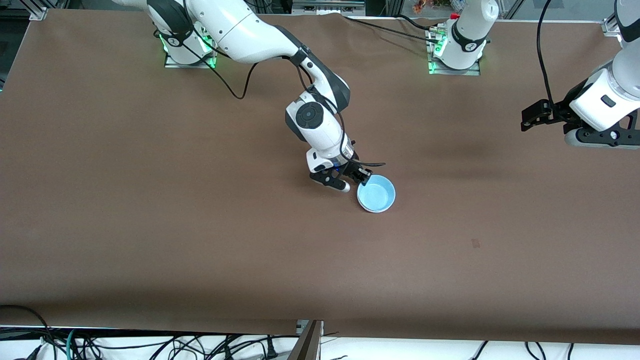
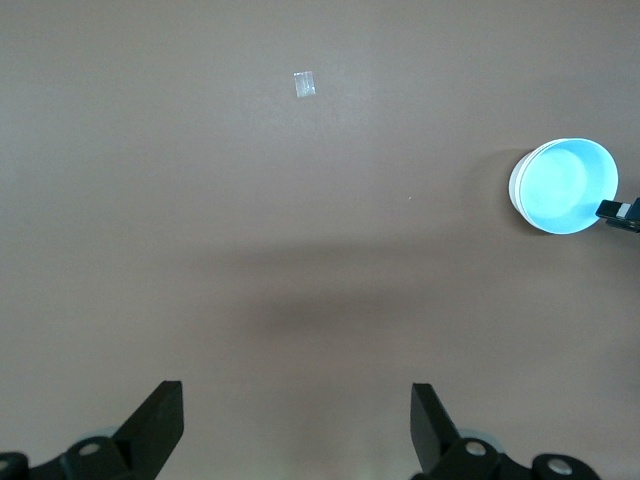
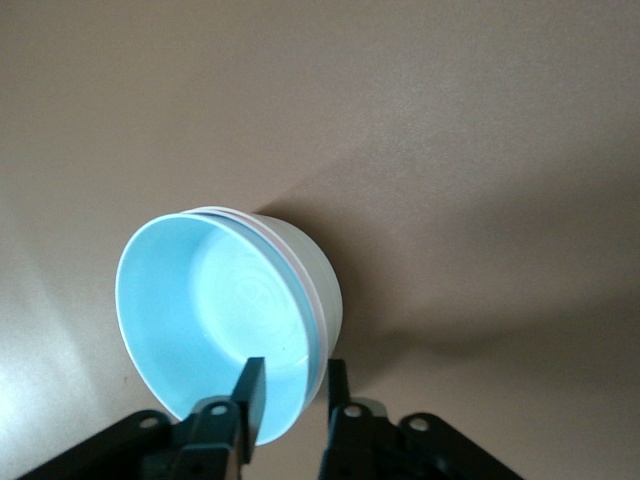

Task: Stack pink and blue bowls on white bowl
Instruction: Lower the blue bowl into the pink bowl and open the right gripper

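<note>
One stack of three nested bowls, mid-table.
Front: right gripper [image 1: 361, 179] straddles the blue bowl [image 1: 376, 193] rim; left gripper [image 1: 531, 116] waits spread wide.
Right wrist: fingers slightly parted around rims; pink bowl [image 3: 308, 290] edge, white bowl [image 3: 322, 275] outermost.

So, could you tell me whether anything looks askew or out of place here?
Nothing stands out: the blue bowl sits level, nested in the stack on the table, with the right gripper straddling its rim.

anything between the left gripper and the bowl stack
Only bare table. The front view shows the left gripper waiting open toward its end, nothing before the blue bowl topping the stack.
</note>
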Controlling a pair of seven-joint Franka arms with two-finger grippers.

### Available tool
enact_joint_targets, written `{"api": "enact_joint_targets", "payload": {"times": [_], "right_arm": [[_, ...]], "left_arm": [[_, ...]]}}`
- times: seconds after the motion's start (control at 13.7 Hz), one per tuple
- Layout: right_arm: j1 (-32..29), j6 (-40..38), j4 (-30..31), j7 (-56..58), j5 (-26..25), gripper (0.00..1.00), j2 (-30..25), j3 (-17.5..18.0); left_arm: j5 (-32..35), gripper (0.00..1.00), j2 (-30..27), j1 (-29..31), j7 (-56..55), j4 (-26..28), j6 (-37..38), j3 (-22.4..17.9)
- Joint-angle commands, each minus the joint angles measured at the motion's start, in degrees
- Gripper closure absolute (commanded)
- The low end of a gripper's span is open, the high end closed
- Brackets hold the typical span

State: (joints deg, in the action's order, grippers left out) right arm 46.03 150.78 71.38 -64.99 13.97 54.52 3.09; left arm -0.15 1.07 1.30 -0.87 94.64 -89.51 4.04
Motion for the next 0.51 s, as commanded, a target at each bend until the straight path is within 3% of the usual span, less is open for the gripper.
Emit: {"api": "enact_joint_targets", "payload": {"times": [0.0, 0.07, 0.22, 0.36, 0.44], "right_arm": [[0.5, 0.0, -3.0, -0.8, 0.2, 0.28, 0.8, -0.5], [0.3, 0.0, -3.5, -1.6, 0.2, 0.25, 0.5, -0.5], [0.0, -0.6, -3.9, -2.1, -0.1, 0.04, -1.2, -1.5], [0.3, -1.8, -3.2, -2.0, -0.3, 0.01, -4.2, -5.1], [0.4, -7.1, -2.4, -2.0, -0.4, 0.01, -6.9, -7.9]], "left_arm": [[0.9, 0.0, 0.2, 0.1, -0.3, -0.8, 0.9, 0.1], [0.9, 0.0, 0.2, 0.1, -0.5, -0.8, 0.9, 0.1], [0.9, 0.0, 0.2, 0.1, -0.5, -0.8, 0.9, 0.1], [0.9, 0.0, 0.2, 0.1, -0.5, -0.8, 0.9, 0.1], [0.9, 0.0, 0.2, 0.1, -0.5, -0.8, 0.9, 0.1]]}}
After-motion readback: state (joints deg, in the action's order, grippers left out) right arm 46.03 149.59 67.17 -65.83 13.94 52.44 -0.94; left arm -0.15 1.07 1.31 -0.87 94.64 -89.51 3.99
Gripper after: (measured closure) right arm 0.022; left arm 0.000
